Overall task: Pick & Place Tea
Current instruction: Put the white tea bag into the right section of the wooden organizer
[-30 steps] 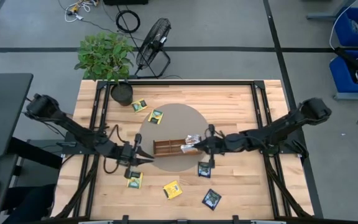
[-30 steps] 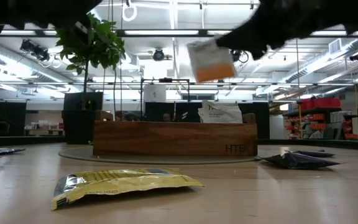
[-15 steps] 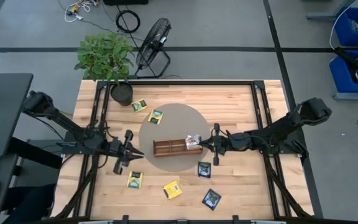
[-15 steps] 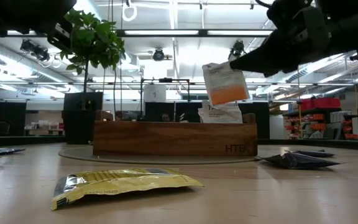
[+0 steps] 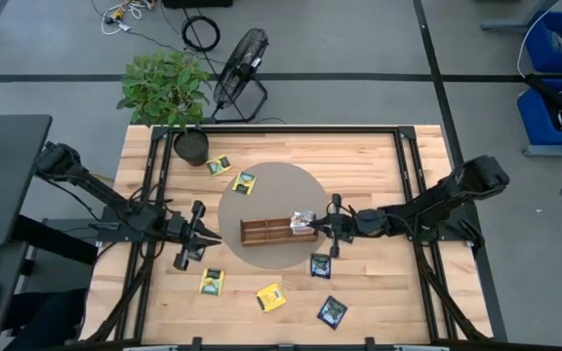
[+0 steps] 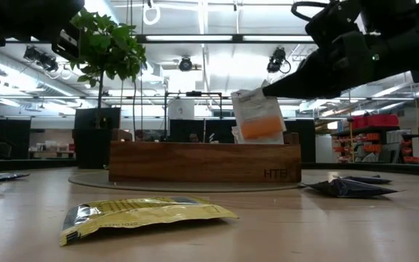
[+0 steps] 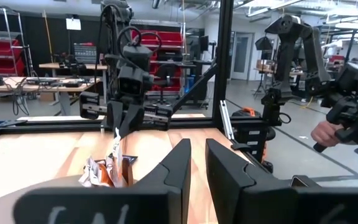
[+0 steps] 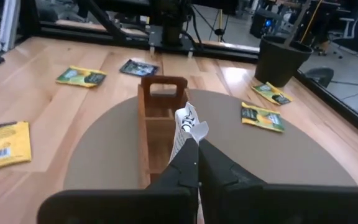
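Right gripper (image 6: 266, 92) fingers pinching white-and-orange sachet (image 6: 257, 116) over wooden tray (image 6: 204, 161) end compartment; low view revealing orange band. Left gripper (image 5: 191, 237) hovering beside tray, fingers slightly spread.

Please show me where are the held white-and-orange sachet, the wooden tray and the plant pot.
white-and-orange sachet (image 6: 257, 116): low view, its orange band.
wooden tray (image 6: 195, 161): low view, front wall.
plant pot (image 5: 192, 147): high view, its rim.

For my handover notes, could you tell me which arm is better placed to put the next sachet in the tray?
Right: its pincer already holds a white-and-orange sachet over the tray.
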Controlling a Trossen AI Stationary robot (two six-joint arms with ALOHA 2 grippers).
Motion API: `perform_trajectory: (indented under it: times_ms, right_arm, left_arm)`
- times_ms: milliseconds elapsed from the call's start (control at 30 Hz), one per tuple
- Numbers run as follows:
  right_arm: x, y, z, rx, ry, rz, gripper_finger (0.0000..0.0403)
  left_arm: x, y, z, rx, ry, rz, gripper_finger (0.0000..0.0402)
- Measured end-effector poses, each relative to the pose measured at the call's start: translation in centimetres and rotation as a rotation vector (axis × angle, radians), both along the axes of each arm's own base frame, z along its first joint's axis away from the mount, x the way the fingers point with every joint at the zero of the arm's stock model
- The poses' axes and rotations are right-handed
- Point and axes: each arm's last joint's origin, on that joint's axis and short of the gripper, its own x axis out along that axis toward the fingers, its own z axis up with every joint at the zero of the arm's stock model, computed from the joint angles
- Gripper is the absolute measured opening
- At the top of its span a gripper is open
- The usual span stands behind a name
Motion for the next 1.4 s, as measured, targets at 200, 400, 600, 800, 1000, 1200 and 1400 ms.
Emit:
perform_trajectory:
  times_ms: [200, 400, 600, 800, 1000, 1200, 1400]
  right_arm:
    - [0.0, 0.0, -0.2, -0.011, 0.010, -0.036, 0.0000]
    - [0.2, -0.1, -1.5, -0.021, 0.063, -0.041, 0.0000]
    - [0.5, 0.0, -2.5, -0.029, 0.077, -0.039, 0.0000]
    - [0.5, 0.0, -2.9, -0.031, 0.104, -0.034, 0.0000]
    - [0.4, 0.2, -2.9, -0.017, 0.099, -0.028, 0.0013]
    - [0.4, 0.2, -2.8, -0.024, 0.098, -0.016, 0.0039]
    - [0.5, 0.3, -2.6, -0.037, 0.074, -0.009, 0.0075]
  left_arm:
    - [0.0, 0.0, 0.1, -0.003, -0.004, 0.000, 0.0053]
    - [0.0, 0.0, 0.1, -0.003, -0.004, 0.005, 0.0053]
    - [0.0, 0.1, 0.1, -0.004, -0.004, 0.015, 0.0053]
    - [0.0, 0.1, 0.2, -0.016, -0.019, 0.015, 0.0053]
    - [0.0, 0.1, 0.2, -0.017, -0.020, 0.015, 0.0053]
    - [0.0, 0.1, 0.2, -0.014, -0.017, 0.015, 0.0053]
    - [0.0, 0.1, 0.2, -0.012, -0.014, 0.016, 0.0053]
